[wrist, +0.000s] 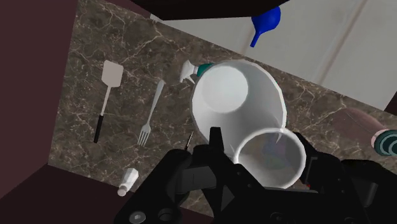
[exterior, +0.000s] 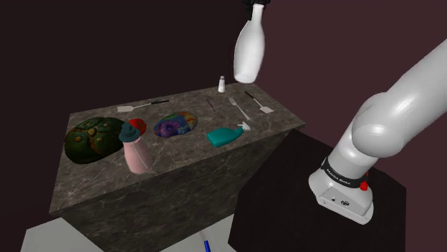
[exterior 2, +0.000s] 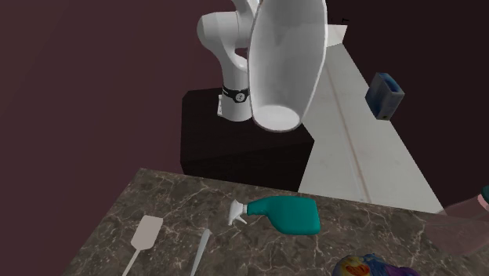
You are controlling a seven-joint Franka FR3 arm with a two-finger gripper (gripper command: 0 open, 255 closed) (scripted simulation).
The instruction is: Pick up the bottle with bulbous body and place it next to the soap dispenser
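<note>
Counter below, white bottle held high above its far right end

In the shoulder view the pink soap dispenser stands near the left front, with a teal spray bottle lying between. The wrist view adds the fingers clamped on the bottle's neck. So slim a hold may slip, or the body may clip the spray bottle on descent.

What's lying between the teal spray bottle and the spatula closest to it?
A fork lies on the marble top between the spatula and the teal spray bottle. The wrist view shows it best.
</note>
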